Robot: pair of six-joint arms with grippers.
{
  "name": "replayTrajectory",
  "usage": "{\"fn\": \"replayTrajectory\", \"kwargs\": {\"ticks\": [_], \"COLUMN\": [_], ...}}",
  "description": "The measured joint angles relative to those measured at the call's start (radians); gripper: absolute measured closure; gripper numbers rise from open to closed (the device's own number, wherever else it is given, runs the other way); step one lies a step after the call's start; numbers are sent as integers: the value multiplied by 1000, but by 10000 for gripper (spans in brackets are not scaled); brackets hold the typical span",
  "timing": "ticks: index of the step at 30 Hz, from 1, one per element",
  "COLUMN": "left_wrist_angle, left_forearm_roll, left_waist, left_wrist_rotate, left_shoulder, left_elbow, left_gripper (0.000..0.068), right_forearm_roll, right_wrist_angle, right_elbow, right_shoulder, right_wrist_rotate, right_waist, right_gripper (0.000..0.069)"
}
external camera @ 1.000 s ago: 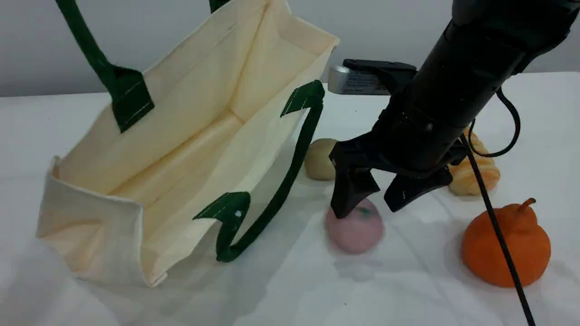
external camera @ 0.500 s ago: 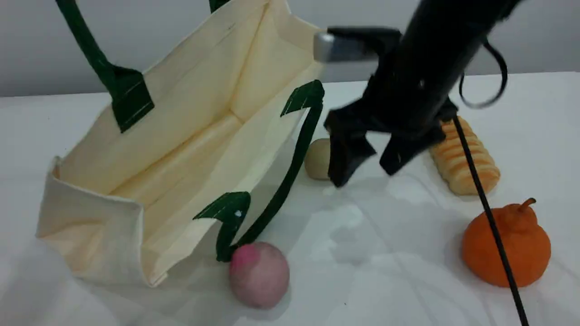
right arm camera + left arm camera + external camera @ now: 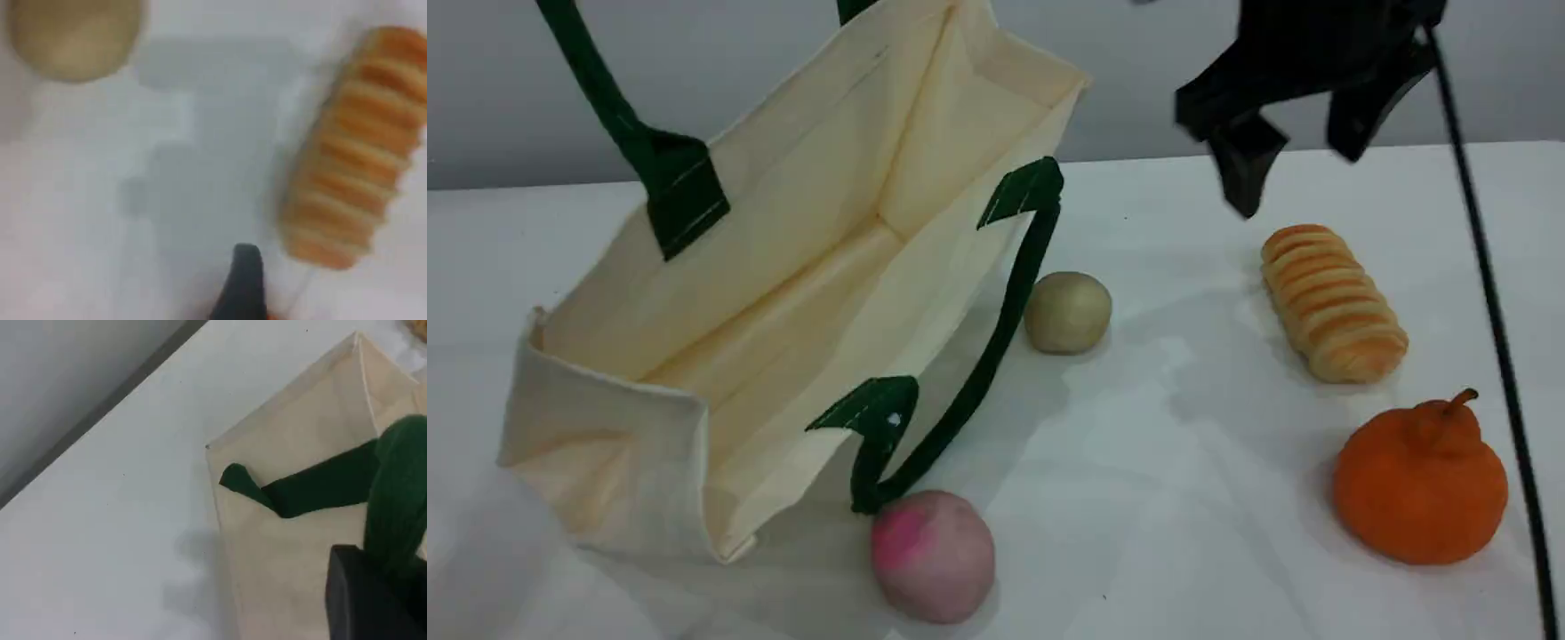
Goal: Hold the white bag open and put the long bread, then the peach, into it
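The right gripper (image 3: 1296, 164) hangs high at the top of the scene, jaws spread wide and nothing between them. The bread (image 3: 1334, 302) lies flat on the table (image 3: 1183, 498) just below it, clear of both fingers; in the right wrist view one dark fingertip (image 3: 243, 280) pokes in beside the loaf's near end. The peach (image 3: 932, 556) sits well apart from that gripper, down at the front, right against the low loop of the bag's near handle (image 3: 996, 347). Over on the left, the left gripper (image 3: 367, 600) is clamped on the far handle (image 3: 400, 493), which runs taut up out of the scene, and the bag (image 3: 783, 293) gapes open, with no object visible in the part of its inside that shows. A beige ball (image 3: 1067, 313) rests between bag and bread, and an orange fruit (image 3: 1421, 484) with a stem sits nearer the camera on the right. A black cable (image 3: 1494, 338) trails down the right edge. The table is white and smooth, and a plain grey wall (image 3: 1120, 98) stands behind it.
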Motion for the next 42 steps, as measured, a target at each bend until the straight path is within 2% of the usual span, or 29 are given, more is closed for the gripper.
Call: {"fn": "replayTrajectory", "kwargs": {"ticks": [3,11,17,27,42], "left_wrist_angle": [0,0,0,0,0], "left_forearm_roll": [0,0,0,0,-27], "left_waist": [0,0,0,0,0], "left_wrist_rotate": [-5,-11,-16,-16,-16], "left_shoulder": [0,0,0,0,0], "left_elbow": [0,0,0,0,0], "left_gripper": [590,590,590,590,590], "right_forearm_roll": [1,149,176,179,80], "right_wrist_angle": [-5,-70,-112,-106,-142], "right_elbow": [-3,-8,-9,-115,-139], "right_shoulder": [4,16,98,261,310], "right_wrist_rotate": [-20,-103,-120,-117,-103], "right_waist": [-41,-154,-156,-156,-156], "right_gripper": [102,102,102,102,102]}}
